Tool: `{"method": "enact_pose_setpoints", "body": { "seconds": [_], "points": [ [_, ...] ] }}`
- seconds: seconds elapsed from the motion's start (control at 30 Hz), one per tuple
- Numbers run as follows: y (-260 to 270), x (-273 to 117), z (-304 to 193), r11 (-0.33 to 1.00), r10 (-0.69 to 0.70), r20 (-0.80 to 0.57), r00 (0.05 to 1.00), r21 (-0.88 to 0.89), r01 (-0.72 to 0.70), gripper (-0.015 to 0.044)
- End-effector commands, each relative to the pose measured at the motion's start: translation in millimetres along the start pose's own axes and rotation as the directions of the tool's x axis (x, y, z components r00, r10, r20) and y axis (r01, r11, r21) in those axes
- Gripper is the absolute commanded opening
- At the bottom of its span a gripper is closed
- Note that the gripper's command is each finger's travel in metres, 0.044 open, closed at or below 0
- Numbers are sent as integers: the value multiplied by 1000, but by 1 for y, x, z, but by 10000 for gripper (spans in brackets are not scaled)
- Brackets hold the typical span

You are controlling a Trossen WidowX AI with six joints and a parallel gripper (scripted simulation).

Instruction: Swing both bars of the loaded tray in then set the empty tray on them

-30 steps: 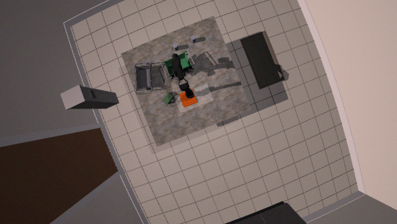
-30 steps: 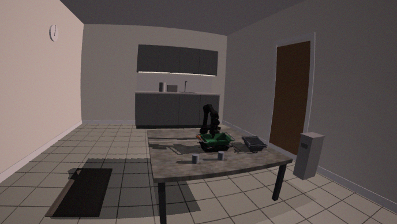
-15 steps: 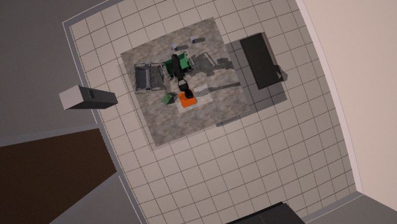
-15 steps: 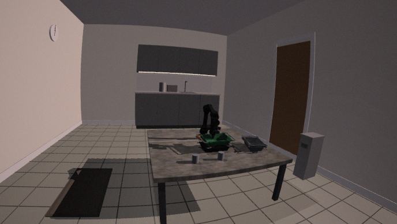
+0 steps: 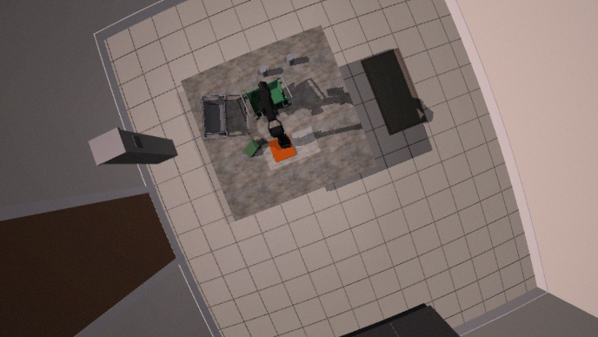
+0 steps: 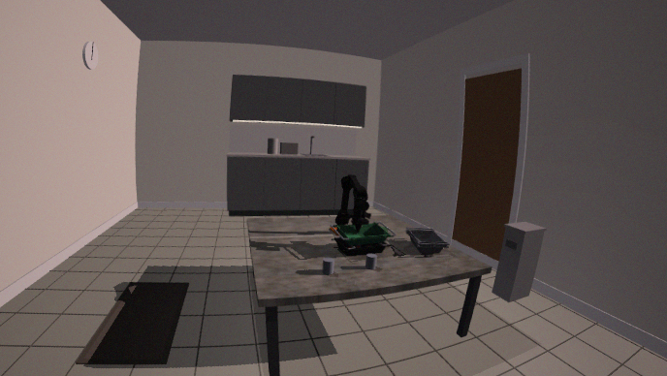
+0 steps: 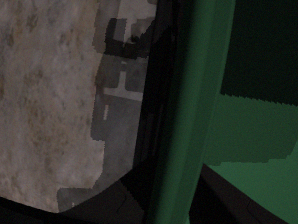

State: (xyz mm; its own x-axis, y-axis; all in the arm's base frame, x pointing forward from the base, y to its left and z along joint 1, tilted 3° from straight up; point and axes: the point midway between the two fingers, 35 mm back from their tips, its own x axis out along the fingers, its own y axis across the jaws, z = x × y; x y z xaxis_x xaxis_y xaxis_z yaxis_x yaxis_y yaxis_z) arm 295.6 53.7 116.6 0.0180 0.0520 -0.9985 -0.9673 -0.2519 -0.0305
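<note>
The empty green tray [image 5: 280,90] [image 6: 361,236] is above a black tray [image 6: 361,249], roughly level in the exterior view; whether they touch is unclear. My gripper [image 6: 359,228] [image 7: 174,169] points down and is shut on the green tray's rim on the arm's side, one dark finger on each side of the wall in the wrist view. Its fingertips are hidden by the arm in the top view. Thin wire bars, left [image 5: 246,105] and right [image 5: 287,87], show just outside the green tray's ends; I cannot tell which tray bears them. The black tray's load is mostly hidden.
A grey wire-barred tray [image 5: 226,117] [image 6: 428,246] stands on the table, left in the top view. Two small grey cylinders [image 5: 263,70] [image 5: 290,59] stand beyond the green tray. A green block [image 5: 251,148] lies beside the orange plate [image 5: 282,155] at the arm's base.
</note>
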Motion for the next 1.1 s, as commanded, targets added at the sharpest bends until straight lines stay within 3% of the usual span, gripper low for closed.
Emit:
{"method": "enact_pose_setpoints", "body": {
  "seconds": [0.0,1.07],
  "points": [
    [2,6,-1,1000,13,-1,1000,2,-13,0],
    [7,16,-4,999,32,-4,999,6,-32,0]
  ]
}}
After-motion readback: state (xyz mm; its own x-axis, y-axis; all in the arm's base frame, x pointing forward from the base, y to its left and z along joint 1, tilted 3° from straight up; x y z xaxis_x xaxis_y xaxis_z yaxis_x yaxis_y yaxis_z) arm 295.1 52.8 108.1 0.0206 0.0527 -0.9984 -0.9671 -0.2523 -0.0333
